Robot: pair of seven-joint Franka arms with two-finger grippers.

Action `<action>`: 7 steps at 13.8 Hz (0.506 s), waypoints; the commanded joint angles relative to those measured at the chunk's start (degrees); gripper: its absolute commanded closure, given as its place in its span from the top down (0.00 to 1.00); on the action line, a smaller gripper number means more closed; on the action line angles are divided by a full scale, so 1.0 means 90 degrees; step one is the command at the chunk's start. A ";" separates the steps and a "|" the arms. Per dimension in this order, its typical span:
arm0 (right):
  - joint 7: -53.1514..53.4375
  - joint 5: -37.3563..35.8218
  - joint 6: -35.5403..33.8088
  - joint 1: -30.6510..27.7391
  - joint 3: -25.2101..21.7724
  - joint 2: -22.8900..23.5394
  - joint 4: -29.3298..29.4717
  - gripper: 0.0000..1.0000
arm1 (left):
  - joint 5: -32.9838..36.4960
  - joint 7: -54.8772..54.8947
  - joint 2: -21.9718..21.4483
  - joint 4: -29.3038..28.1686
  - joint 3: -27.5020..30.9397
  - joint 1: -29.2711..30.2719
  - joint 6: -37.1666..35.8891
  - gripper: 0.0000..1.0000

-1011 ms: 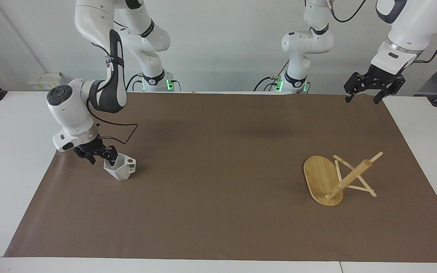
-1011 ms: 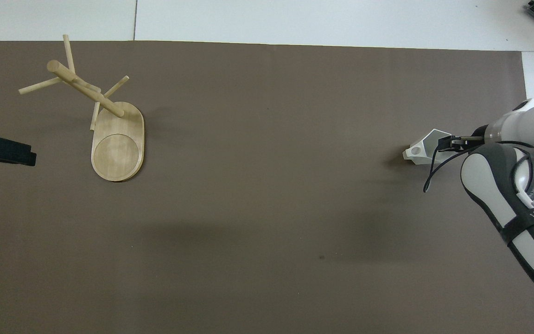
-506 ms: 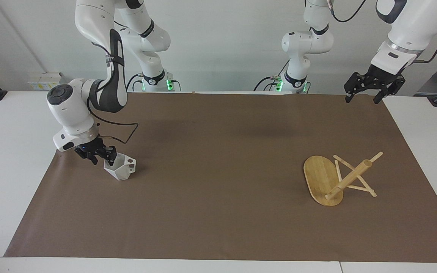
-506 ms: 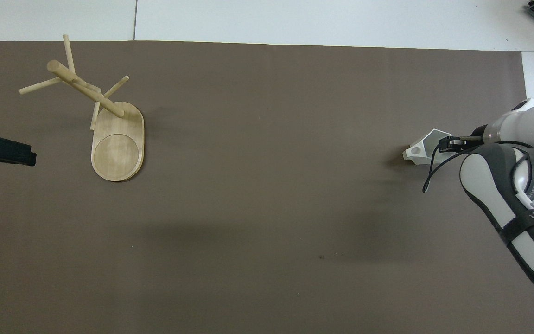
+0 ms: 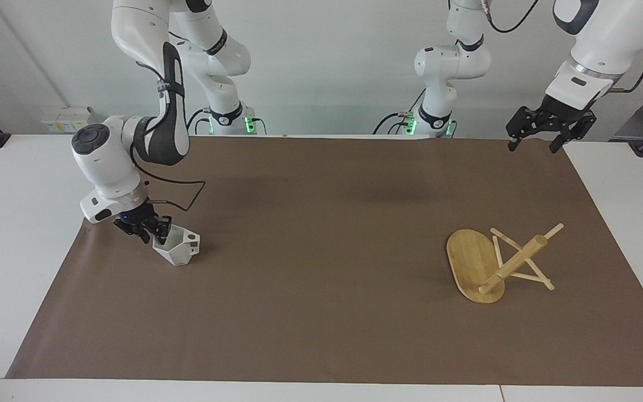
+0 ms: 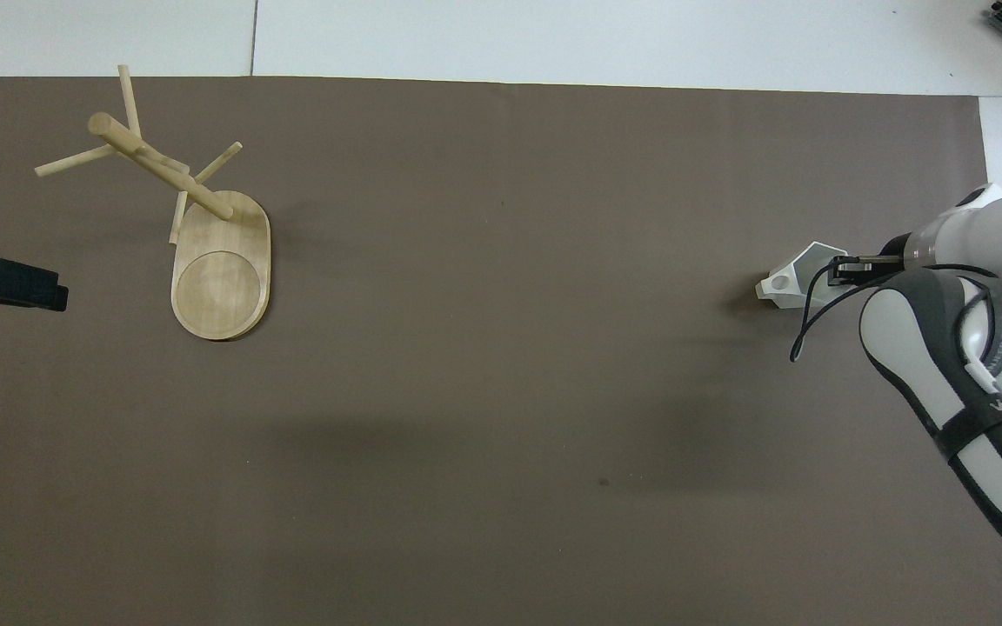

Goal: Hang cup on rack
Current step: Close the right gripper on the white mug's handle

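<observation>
The small white faceted cup (image 5: pixel 179 248) stands upright on the brown mat toward the right arm's end of the table, its pierced handle (image 6: pixel 778 283) pointing toward the middle. My right gripper (image 5: pixel 154 230) is down at the cup's rim, on the side away from the handle, and also shows in the overhead view (image 6: pixel 840 268). The bamboo rack (image 5: pixel 469 262) stands upright toward the left arm's end, its post (image 6: pixel 162 169) upright and its pegs clear of the mat. My left gripper (image 5: pixel 539 142) waits open, raised over the mat's corner.
A brown mat (image 5: pixel 321 312) covers most of the white table (image 5: pixel 14 223). Between cup and rack there is only bare mat. The right arm's cable (image 5: pixel 182 195) loops just above the mat beside the cup.
My right gripper has narrowed at the cup's rim and its wrist has shifted slightly. Cup, rack and left arm stay where they were.
</observation>
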 commanded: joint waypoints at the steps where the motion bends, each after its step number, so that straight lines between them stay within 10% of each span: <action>1: -0.0117 -0.0004 -0.0023 -0.0031 0.0028 -0.0148 -0.0139 0.23 | 0.0112 -0.0042 -0.0162 -0.0196 -0.0061 0.0079 0.0038 1.00; 7: -0.0127 -0.0004 -0.0023 -0.0031 0.0028 -0.0148 -0.0139 0.05 | 0.0112 -0.0033 -0.0162 -0.0196 -0.0061 0.0079 0.0038 1.00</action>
